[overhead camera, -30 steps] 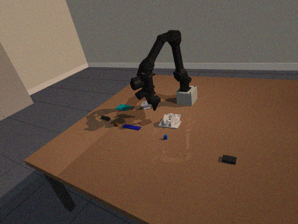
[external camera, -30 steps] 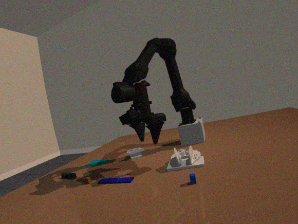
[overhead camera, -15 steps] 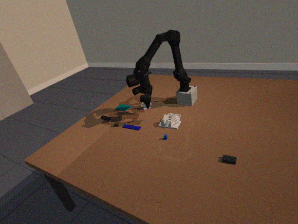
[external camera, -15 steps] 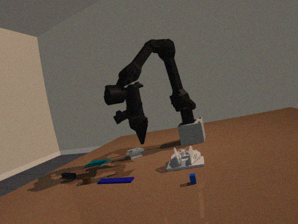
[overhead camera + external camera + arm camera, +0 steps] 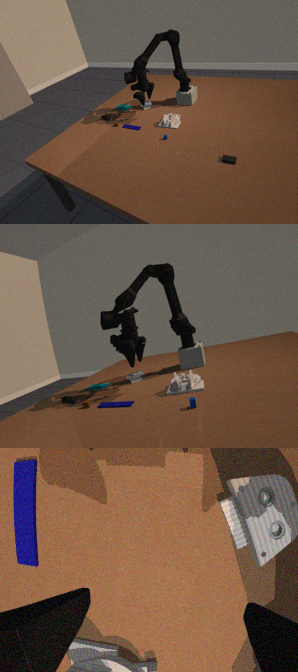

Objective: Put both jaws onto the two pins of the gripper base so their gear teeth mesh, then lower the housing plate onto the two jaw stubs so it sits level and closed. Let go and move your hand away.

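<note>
The white gripper base (image 5: 179,124) (image 5: 200,386) lies on the table. Two pale jaws stand on it, a left jaw (image 5: 165,121) (image 5: 175,382) and a right jaw (image 5: 174,120) (image 5: 193,380); whether their teeth mesh is too small to tell. Part of this assembly shows at the wrist view's lower left. The grey housing plate (image 5: 147,104) (image 5: 135,377) (image 5: 262,540) lies apart, to the left of and behind the base; two round holes show in the wrist view. My gripper (image 5: 146,100) (image 5: 136,363) (image 5: 168,604) is open and empty, above the table near the housing plate.
A teal piece (image 5: 123,107) (image 5: 98,386), a dark block (image 5: 105,117) (image 5: 69,399), a small orange block (image 5: 116,125) (image 5: 87,404) and a navy bar (image 5: 131,127) (image 5: 116,404) (image 5: 26,513) lie left. A blue block (image 5: 165,137) (image 5: 192,403) stands before the base. Another dark block (image 5: 229,159) lies front right.
</note>
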Motion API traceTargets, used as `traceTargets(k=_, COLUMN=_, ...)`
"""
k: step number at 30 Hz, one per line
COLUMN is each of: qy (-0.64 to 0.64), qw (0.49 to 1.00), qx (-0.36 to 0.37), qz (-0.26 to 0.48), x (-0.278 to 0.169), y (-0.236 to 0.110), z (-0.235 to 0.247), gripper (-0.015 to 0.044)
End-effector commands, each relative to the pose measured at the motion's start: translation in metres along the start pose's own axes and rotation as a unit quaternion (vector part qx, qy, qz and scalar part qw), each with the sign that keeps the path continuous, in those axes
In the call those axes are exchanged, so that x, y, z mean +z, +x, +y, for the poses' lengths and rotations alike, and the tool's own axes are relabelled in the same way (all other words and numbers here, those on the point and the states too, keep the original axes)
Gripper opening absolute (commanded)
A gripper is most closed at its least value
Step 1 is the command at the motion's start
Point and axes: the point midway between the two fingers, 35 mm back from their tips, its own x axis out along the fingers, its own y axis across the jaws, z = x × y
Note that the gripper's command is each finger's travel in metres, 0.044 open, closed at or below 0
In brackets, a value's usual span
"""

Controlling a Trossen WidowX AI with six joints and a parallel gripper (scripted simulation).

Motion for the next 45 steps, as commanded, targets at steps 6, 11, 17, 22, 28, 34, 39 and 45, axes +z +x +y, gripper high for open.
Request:
traceTargets(k=6, qy=0.130, qw=0.991, qx=-0.001, qz=0.002, x=0.016, y=-0.002, z=-0.018, gripper=0.0440)
traceTargets(k=11, qy=0.201, qw=0.980, qx=-0.003, qz=0.002, x=0.024, y=-0.003, z=-0.028, gripper=0.0440)
traceTargets(k=17, qy=0.284, qw=0.959, qx=-0.005, qz=0.002, x=0.033, y=-0.005, z=-0.041, gripper=0.0440)
traceTargets(k=22, qy=0.351, qw=0.936, qx=-0.006, qz=0.003, x=0.040, y=-0.006, z=-0.052, gripper=0.0440)
traceTargets(k=28, qy=0.430, qw=0.903, qx=-0.008, qz=0.003, x=0.048, y=-0.008, z=-0.066, gripper=0.0440)
traceTargets(k=34, qy=0.497, qw=0.868, qx=-0.009, qz=0.002, x=0.054, y=-0.009, z=-0.078, gripper=0.0440)
traceTargets(k=39, qy=0.499, qw=0.867, qx=-0.009, qz=0.002, x=0.054, y=-0.009, z=-0.078, gripper=0.0440)
traceTargets(k=45, qy=0.499, qw=0.867, qx=-0.009, qz=0.003, x=0.054, y=0.022, z=-0.079, gripper=0.0440)
